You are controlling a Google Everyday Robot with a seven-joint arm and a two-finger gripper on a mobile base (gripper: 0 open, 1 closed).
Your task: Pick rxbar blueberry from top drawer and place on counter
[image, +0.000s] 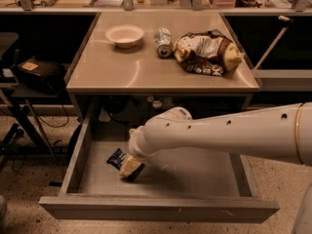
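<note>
The rxbar blueberry [116, 157], a dark navy bar, lies on the grey floor of the open top drawer [161, 209] at its left side. My gripper [129, 168] hangs from the white arm inside the drawer, right at the bar's near right end and partly covering it. The tan counter [122, 69] sits above the drawer.
On the counter stand a white bowl [125, 34], a tipped can [163, 42] and a brown-and-white chip bag [207, 52]. A dark box [36, 72] sits on a stand to the left. Shelves run along the back.
</note>
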